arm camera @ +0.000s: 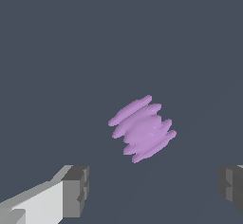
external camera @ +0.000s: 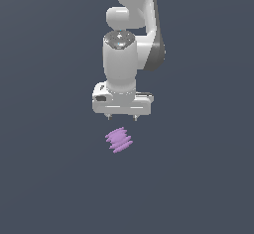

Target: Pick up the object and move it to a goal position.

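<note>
The object (external camera: 119,140) is a small light-purple ridged lump of stacked thin layers, lying on the dark grey floor. It also shows in the wrist view (arm camera: 142,128). My white gripper (external camera: 122,118) hangs just above it, slightly toward the exterior view's right, not touching it. The jaws stand wide apart and empty. In the wrist view the two grey fingertips (arm camera: 76,191) sit far apart, with the object lying beyond the gap between them.
The floor (external camera: 49,178) is a plain dark grey surface all around. The white arm (external camera: 134,25) rises above the gripper and leaves the exterior view at the top.
</note>
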`<state>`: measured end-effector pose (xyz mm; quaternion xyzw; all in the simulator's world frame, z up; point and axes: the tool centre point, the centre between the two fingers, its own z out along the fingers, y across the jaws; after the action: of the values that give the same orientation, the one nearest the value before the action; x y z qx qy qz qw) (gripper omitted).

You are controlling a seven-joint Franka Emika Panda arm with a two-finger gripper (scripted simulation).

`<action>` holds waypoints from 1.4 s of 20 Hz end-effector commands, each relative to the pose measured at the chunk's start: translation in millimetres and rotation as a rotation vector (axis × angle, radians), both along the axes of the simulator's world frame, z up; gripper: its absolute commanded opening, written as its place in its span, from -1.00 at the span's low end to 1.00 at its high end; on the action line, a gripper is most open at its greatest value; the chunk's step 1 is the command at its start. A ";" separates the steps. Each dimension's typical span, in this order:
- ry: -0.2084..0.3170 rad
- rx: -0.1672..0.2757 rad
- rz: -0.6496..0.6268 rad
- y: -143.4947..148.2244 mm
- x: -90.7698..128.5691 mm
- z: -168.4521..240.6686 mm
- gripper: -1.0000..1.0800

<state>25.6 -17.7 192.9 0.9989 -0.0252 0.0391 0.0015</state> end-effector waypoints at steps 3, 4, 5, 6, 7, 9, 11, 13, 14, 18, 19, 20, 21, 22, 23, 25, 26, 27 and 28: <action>-0.004 0.001 0.004 2.3 1.0 1.7 0.92; -0.010 0.003 0.010 5.1 2.2 3.8 0.92; -0.017 0.006 0.017 8.9 3.8 6.7 0.92; -0.027 0.009 0.027 13.8 5.8 10.4 0.92; -0.037 0.012 0.037 18.9 7.8 14.3 0.92; -0.049 0.017 0.049 25.5 10.3 19.4 0.92; -0.053 0.018 0.053 27.3 11.0 20.8 0.92; -0.050 0.017 0.050 25.8 10.4 19.5 0.92; -0.050 0.017 0.047 25.7 10.5 19.2 0.92; -0.047 0.021 0.022 25.0 11.0 15.7 0.92; -0.045 0.022 0.011 24.6 11.1 14.2 0.92; -0.043 0.024 0.000 24.1 11.2 12.5 0.92; -0.042 0.025 -0.013 23.5 11.3 10.7 0.92; -0.040 0.027 -0.027 22.9 11.5 8.6 0.92; -0.037 0.029 -0.043 22.3 11.6 6.4 0.92; -0.032 0.033 -0.078 20.8 12.0 1.3 0.92; -0.029 0.035 -0.098 20.0 12.1 -1.6 0.92; -0.026 0.037 -0.120 19.1 12.3 -4.7 0.92; -0.023 0.039 -0.142 18.1 12.5 -8.1 0.92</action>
<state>37.9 1.8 189.7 0.9952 -0.0809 0.0525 -0.0148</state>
